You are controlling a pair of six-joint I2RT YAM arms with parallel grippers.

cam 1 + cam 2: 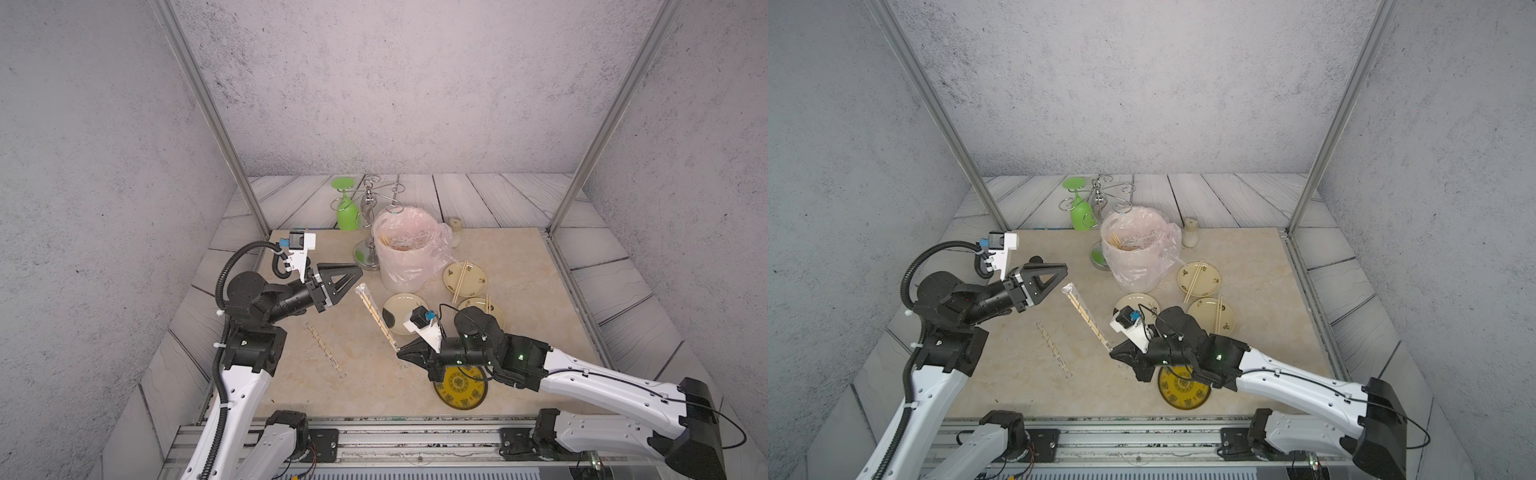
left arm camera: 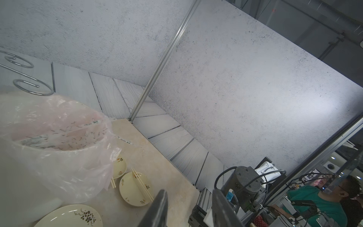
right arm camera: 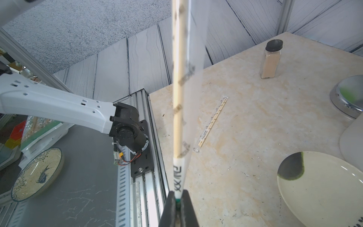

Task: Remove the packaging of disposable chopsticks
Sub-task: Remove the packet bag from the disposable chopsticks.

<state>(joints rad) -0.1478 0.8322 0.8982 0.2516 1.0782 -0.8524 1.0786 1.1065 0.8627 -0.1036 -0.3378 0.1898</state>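
My right gripper (image 3: 178, 193) is shut on the printed end of the packaging (image 3: 179, 173), a translucent sleeve with disposable chopsticks (image 3: 177, 118) still inside. In both top views this sleeve (image 1: 378, 320) (image 1: 1088, 320) rises at a slant from the right gripper (image 1: 401, 353) (image 1: 1113, 353) towards the left gripper (image 1: 358, 275) (image 1: 1064, 268). The left gripper hangs just beside the sleeve's upper end without touching it. In the left wrist view its fingers (image 2: 159, 208) stand apart with nothing between them. A second wrapped pair (image 1: 324, 347) (image 3: 213, 121) lies flat on the table.
A white bin lined with a pinkish bag (image 1: 405, 253) stands behind the sleeve. Two small plates (image 1: 473, 272) (image 1: 496, 311) carry bare chopsticks; another plate (image 1: 395, 305) is bare. A yellow patterned plate (image 1: 459, 392) lies under the right arm. Glass rack (image 1: 368, 199) and spice jar (image 1: 456, 228) stand at the back.
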